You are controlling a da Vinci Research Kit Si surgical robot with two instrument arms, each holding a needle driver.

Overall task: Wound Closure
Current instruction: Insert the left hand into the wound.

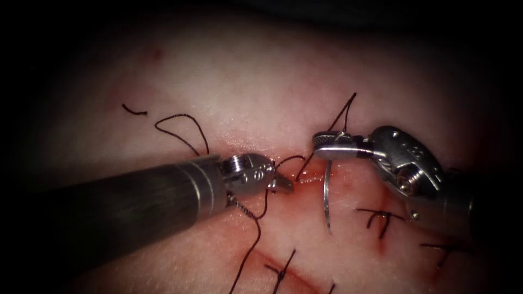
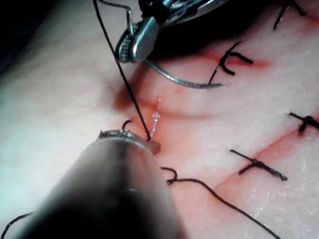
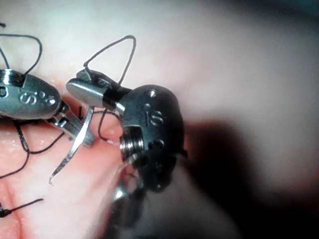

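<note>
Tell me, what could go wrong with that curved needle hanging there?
The right tool grips the needle near its thread end, so the free point hanging above the tissue might scratch it. The thread curls around the left tool, whose jaws sit at the cut, and could snag.

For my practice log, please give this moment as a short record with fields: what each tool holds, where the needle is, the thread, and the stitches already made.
right tool: jaws shut on the needle near its thread end
needle: hangs down from the right tool, free of the tissue, point just right of the cut
left tool: tip at the cut, jaws holding nothing
thread: runs from the cut past the left tool, loose loop on the left side
finished stitches: on the right side, tied, with short ends
</note>
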